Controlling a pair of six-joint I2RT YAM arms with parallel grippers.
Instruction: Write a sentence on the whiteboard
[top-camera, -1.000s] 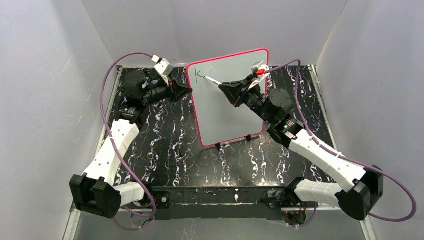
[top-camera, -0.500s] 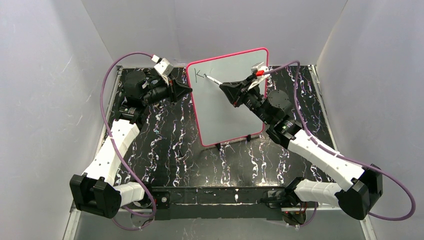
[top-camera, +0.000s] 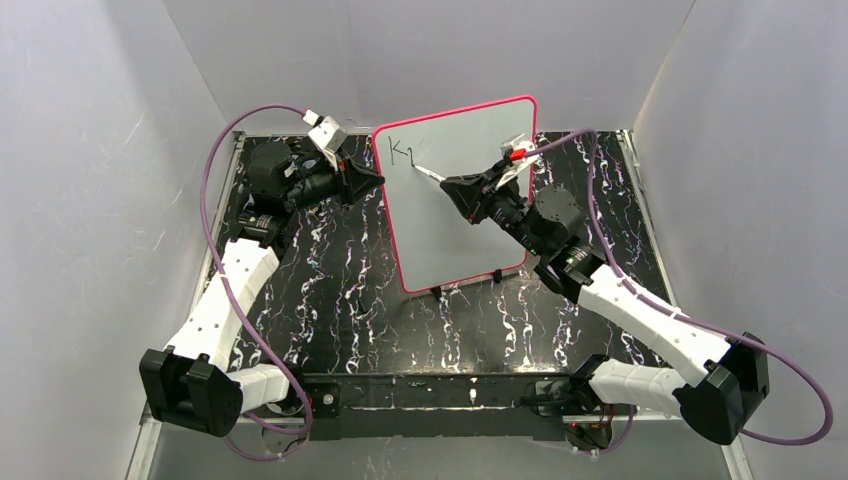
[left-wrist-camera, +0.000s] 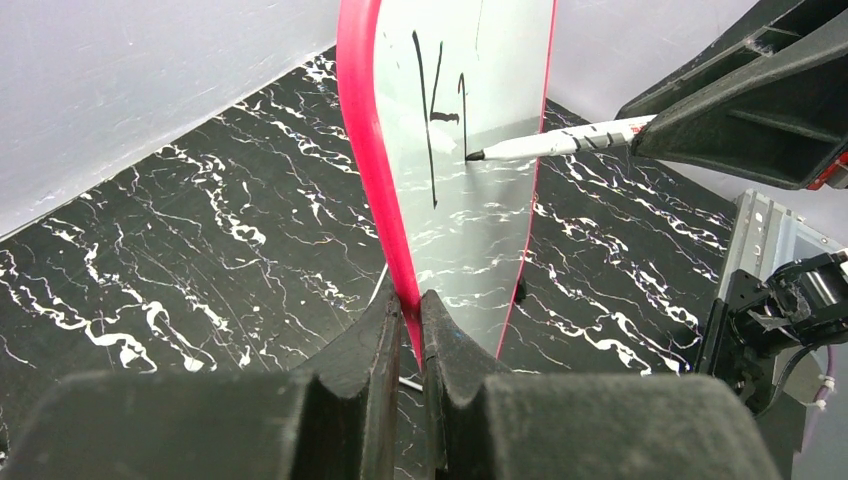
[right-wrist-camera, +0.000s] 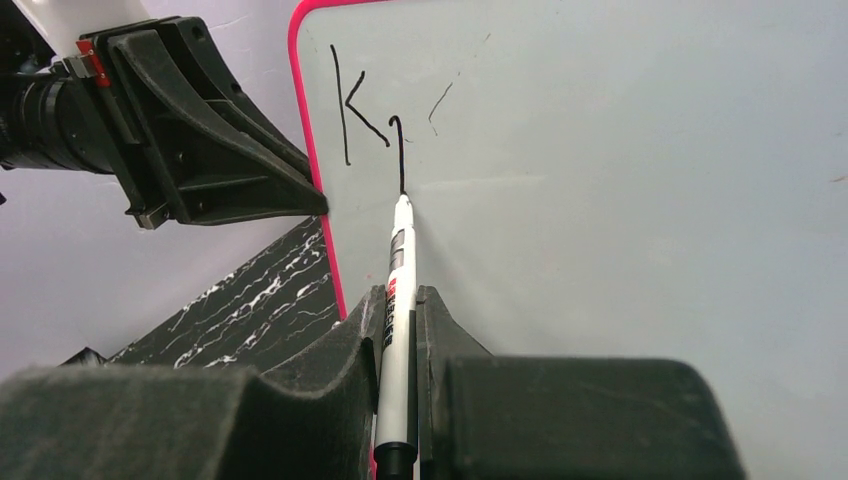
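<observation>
The left claw is pinched tight on the pink-red left edge of the whiteboard. The frame rises straight up from between its two fingers. The board stands upright on the black marbled table, directly ahead of this claw, with its white face turned off to the claw's right.

The right claw is narrow and closed on a white marker, which sticks out forward from between its fingers. The marker's dark tip touches the board's face just ahead of the claw, at the bottom end of a short hooked stroke.

The sentence is so far only a "K" and that one stroke. It sits beyond the marker tip, above and a little left of the right claw, near the board's upper left corner. A faint thin mark lies just right of the stroke.

Seen from the right claw, the left claw is off to the left and a little ahead, with the board's red edge between the two. The claws are near each other but apart.
</observation>
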